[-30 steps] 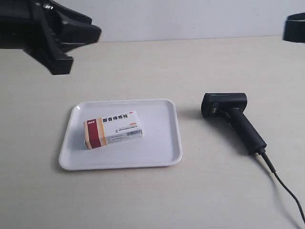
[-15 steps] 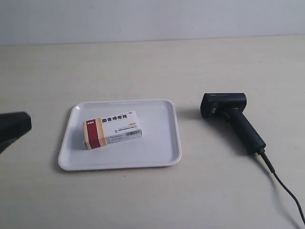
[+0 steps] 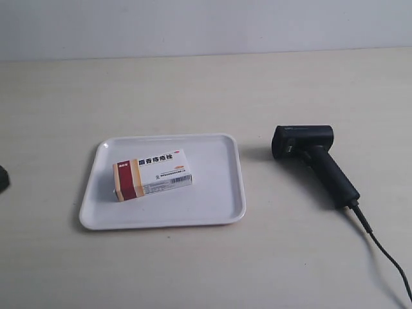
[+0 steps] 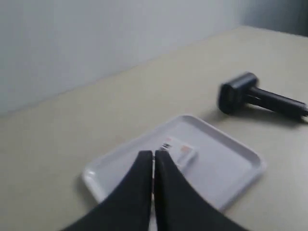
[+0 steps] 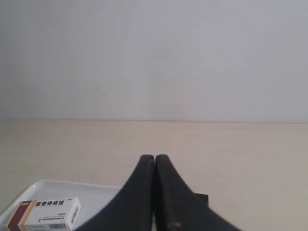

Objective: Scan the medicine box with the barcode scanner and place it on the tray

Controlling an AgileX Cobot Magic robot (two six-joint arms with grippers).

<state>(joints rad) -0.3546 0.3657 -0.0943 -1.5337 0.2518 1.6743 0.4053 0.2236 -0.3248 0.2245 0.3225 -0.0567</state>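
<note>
Plainly, the small white cardboard medicine box [image 3: 153, 175] carries a row of dark Chinese characters on its top face, too small to read with certainty, and a barcode with fine print along its near side. A dark red and orange band wraps its left end. It lies flat on the left half of the flat white plastic tray [image 3: 219, 193] with rounded corners and a low rim, which rests on the pale wood-grain bench [image 3: 193, 90].

Well apart to the right, the black pistol-shaped barcode scanner [image 3: 313, 159] lies on its side, blocky head to the far left, its black cable [image 3: 383, 254] running off the near right edge.

The left hand [image 4: 154, 159] has its fingers pressed together and holds nothing; its view is blurred. The right hand [image 5: 154, 161] is likewise closed and empty, partly hiding the scanner behind it.
</note>
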